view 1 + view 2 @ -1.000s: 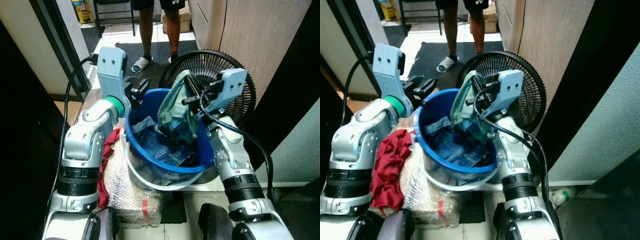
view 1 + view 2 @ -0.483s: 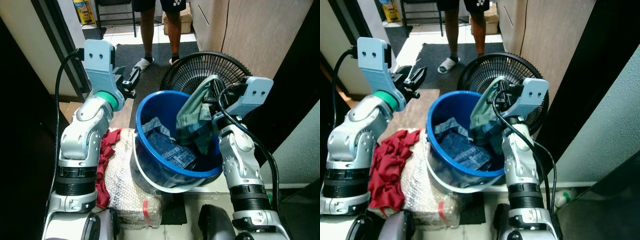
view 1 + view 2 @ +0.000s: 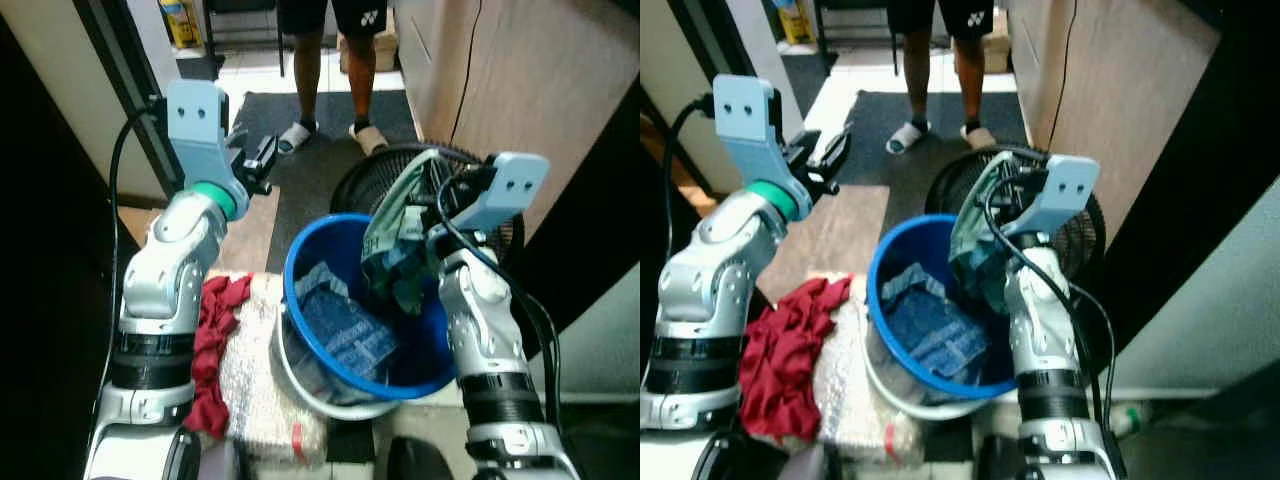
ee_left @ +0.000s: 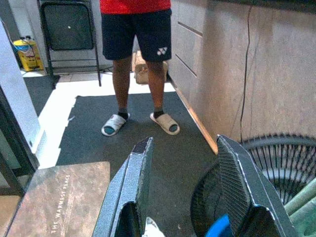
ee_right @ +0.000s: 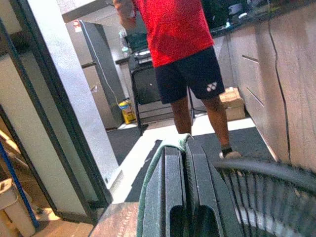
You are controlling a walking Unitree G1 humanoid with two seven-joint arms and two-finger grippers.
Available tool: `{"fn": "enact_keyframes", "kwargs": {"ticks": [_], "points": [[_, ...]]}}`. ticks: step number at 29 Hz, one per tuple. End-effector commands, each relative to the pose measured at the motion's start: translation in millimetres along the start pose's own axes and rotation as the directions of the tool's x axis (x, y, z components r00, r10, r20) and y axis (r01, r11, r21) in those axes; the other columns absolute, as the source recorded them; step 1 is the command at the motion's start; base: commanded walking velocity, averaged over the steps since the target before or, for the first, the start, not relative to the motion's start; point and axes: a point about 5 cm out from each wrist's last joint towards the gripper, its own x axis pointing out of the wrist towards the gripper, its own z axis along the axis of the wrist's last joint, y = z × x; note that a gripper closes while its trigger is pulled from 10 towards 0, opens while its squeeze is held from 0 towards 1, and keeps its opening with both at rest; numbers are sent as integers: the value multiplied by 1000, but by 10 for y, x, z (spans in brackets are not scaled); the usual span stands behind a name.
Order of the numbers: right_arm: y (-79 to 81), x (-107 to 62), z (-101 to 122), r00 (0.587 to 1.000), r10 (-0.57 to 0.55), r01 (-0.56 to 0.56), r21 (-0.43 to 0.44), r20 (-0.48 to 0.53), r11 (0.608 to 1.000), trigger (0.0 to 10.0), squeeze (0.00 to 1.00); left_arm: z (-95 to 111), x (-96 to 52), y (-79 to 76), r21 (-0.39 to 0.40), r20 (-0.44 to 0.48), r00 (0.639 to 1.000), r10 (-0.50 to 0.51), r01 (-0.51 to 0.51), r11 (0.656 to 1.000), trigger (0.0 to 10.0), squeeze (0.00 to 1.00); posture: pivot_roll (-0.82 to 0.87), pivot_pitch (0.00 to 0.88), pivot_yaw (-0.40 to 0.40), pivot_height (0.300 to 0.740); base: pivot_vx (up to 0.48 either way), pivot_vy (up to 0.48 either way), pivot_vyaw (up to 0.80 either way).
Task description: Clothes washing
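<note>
Right claw (image 5: 183,163) clamped on green garment (image 3: 392,225) above blue bucket (image 3: 300,262), fingertips cloth-hidden; left claw (image 4: 185,168) apart.

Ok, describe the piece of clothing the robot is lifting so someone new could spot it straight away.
Find the round blue bucket in front of the black floor fan. Above its right rim, the right tool is shut on a pale green garment that hangs down; the denim lies inside, the red cloth outside.
</note>
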Motion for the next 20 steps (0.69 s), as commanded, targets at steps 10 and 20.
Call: {"fn": "enact_keyframes", "kwargs": {"ticks": [10, 20], "points": [[-3, -42, 2, 1000, 2, -2, -28, -5, 1000, 10000, 0, -89, -23, 41, 19, -17, 1000, 24, -23, 1000, 10000, 0, 97, 52, 85, 675, 0, 0, 0], [-26, -61, -8, 1000, -2, 2, -44, -10, 999, 10000, 0, -153, -25, 60, 25, -32, 999, 29, -28, 999, 10000, 0, 91, 41, 84, 715, 0, 0, 0]]}}
